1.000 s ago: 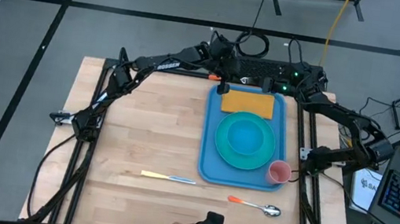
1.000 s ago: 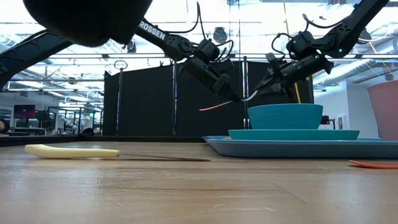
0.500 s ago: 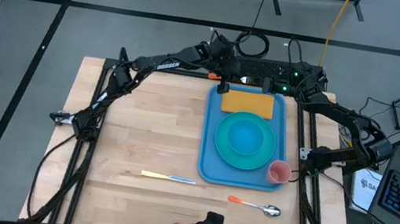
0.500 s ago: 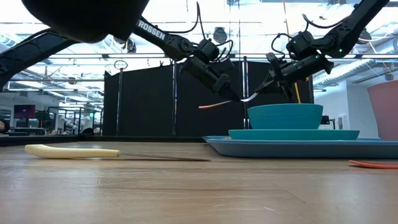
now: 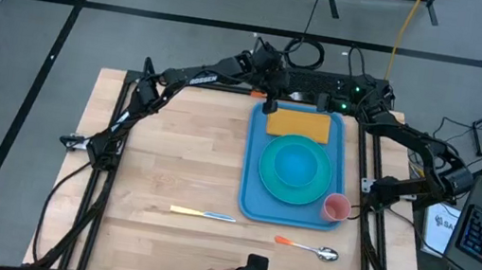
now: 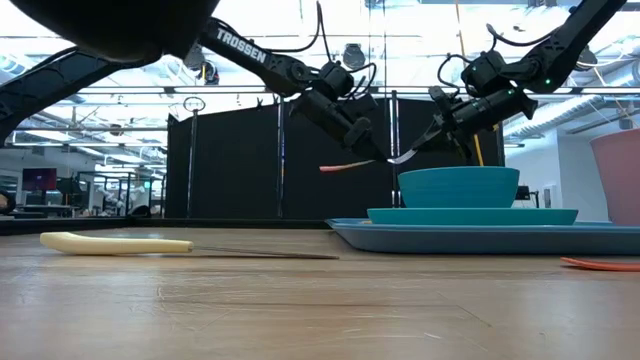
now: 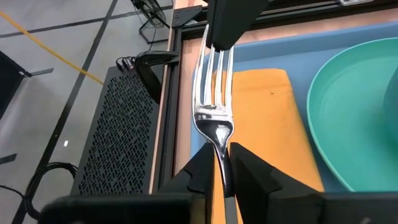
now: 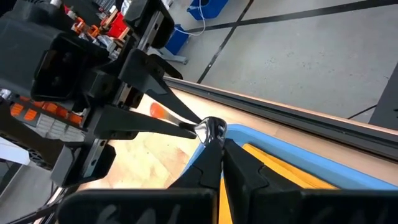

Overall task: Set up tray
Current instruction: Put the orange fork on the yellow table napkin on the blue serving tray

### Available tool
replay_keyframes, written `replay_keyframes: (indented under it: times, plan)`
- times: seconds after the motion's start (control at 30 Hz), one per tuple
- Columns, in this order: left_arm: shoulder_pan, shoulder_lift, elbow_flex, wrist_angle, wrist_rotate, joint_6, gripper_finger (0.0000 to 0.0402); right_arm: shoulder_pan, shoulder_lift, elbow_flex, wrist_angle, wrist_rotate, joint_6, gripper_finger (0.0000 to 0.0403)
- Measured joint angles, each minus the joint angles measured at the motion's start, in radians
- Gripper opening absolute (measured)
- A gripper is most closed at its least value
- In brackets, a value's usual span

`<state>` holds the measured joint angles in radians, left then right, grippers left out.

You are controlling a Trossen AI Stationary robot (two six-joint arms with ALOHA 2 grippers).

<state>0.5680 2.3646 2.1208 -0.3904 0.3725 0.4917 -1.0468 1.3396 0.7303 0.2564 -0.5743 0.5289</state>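
The tray [image 5: 251, 170] sits on the right half of the wooden table [image 5: 163, 143], its far rim close to the table's back edge and its right rim close to the right edge, so little bare wood is left on those two sides. Left of the tray the table is broad and open, with only a cream-handled knife [image 5: 202, 214] lying near its front left corner. Above the tray's far left corner the left gripper [image 7: 217, 163] holds a fork [image 7: 213, 93] by the neck, its fingers set close on either side of the metal; whether they still pinch it cannot be told. The fork hangs in the air over the tray's far rim, orange handle pointing away from the tray. On the tray, the yellow-orange napkin [image 5: 299, 124] lies along the far rim, the turquoise plate [image 5: 295, 168] fills the middle, and a pink cup [image 5: 336, 208] stands in the near right corner. In front of the tray lies an orange-handled spoon [image 5: 306, 248]. The right gripper [image 8: 217, 149], reaching in from the tray's far right, is clamped on the fork's tines
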Motion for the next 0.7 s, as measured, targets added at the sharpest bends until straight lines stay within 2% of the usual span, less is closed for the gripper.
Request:
replay_keyframes:
  times: [0.7]
  plan:
    - [0.001,0.0,0.0,-0.072,-0.01,-0.055,0.0058,-0.075,0.0,0.0,-0.132,-0.034,-0.002,0.0]
